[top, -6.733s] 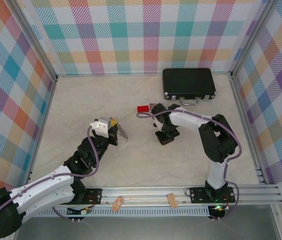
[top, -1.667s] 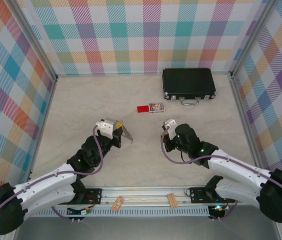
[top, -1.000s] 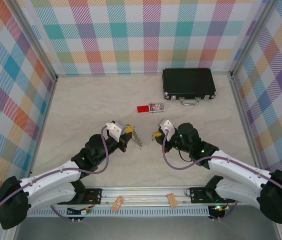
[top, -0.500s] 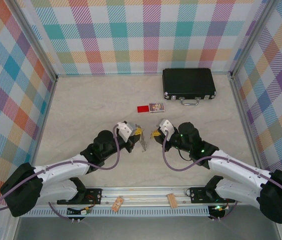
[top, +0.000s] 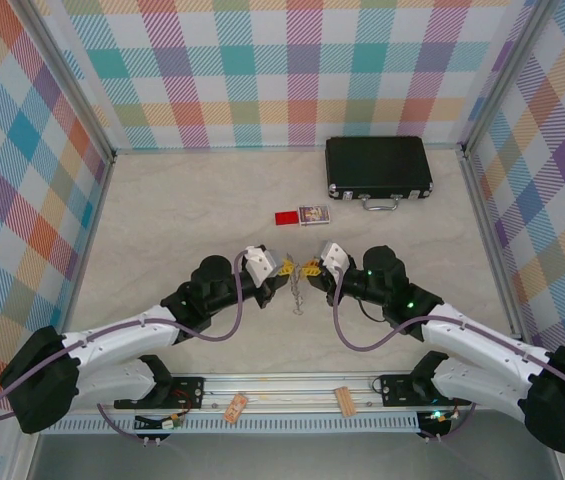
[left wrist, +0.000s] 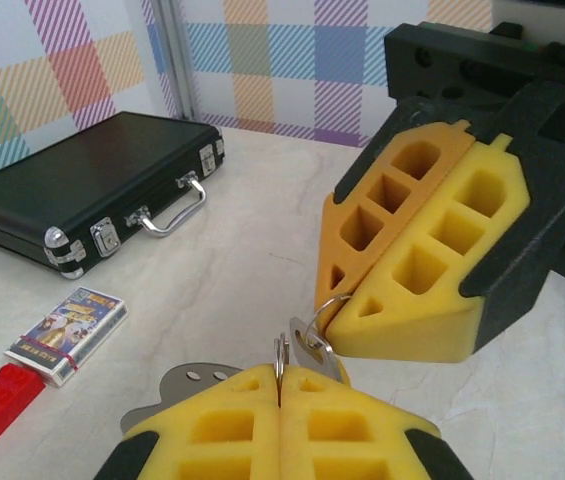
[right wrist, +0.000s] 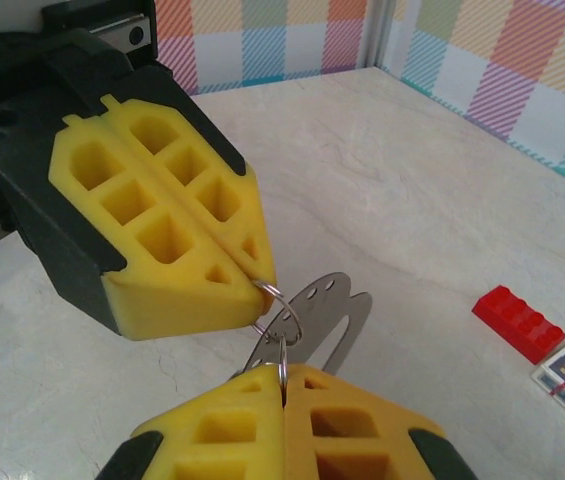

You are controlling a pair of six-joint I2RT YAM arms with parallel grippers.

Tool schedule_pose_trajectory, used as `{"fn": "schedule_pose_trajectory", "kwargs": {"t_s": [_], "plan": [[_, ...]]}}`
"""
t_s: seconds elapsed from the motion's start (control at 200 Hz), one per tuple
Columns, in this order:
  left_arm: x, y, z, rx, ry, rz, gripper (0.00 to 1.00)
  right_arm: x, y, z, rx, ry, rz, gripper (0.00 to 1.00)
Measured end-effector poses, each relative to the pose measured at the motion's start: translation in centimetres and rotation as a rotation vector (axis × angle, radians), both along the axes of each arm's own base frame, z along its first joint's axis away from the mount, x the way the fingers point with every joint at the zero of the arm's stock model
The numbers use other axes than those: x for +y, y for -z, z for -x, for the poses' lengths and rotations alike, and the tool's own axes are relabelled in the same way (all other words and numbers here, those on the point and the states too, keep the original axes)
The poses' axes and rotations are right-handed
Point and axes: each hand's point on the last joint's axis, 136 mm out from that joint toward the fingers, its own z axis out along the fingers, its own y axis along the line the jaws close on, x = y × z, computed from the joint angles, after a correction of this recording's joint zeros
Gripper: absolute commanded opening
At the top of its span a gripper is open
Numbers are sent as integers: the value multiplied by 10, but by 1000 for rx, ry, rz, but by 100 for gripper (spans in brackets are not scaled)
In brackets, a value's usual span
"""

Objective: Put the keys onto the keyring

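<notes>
My left gripper (top: 282,268) and right gripper (top: 314,268) meet tip to tip at the table's middle. The grey metal keyring (top: 297,292) hangs between and below them. In the left wrist view my left gripper (left wrist: 280,375) is shut on a thin ring seen edge-on, with the keyring (left wrist: 167,390) showing behind its pads. Opposite it, the right gripper (left wrist: 334,305) pinches a small wire ring that carries the key (left wrist: 312,348), a silver tab. Its tan head is hidden. In the right wrist view the right gripper (right wrist: 283,372) is shut, the left gripper (right wrist: 262,285) faces it, and the keyring (right wrist: 327,305) hangs behind.
A black case (top: 378,167) with a silver handle lies at the back right. A red block (top: 286,217) and a small printed box (top: 314,214) sit just beyond the grippers. Two wooden blocks (top: 235,407) rest on the front rail. Plaid walls close three sides.
The right arm rose from low over the table holding the key. The left gripper carried the keyring rightward until the two tips met, and the loop now hangs down.
</notes>
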Motion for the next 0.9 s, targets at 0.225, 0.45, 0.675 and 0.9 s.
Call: {"fn": "schedule_pose_trajectory", "kwargs": {"t_s": [0.225, 0.45, 0.675, 0.9], "plan": [[3, -16, 14, -55, 29, 5, 0, 0, 0, 1, -9, -11, 6, 0], [6, -8, 17, -77, 34, -1, 0, -2, 7, 3, 10, -14, 45, 0], [16, 9, 25, -84, 31, 4, 0, -3, -10, 0, -6, 10, 89, 0], [18, 11, 27, -95, 32, 12, 0, -5, -16, 7, -35, -6, 182, 0]]}}
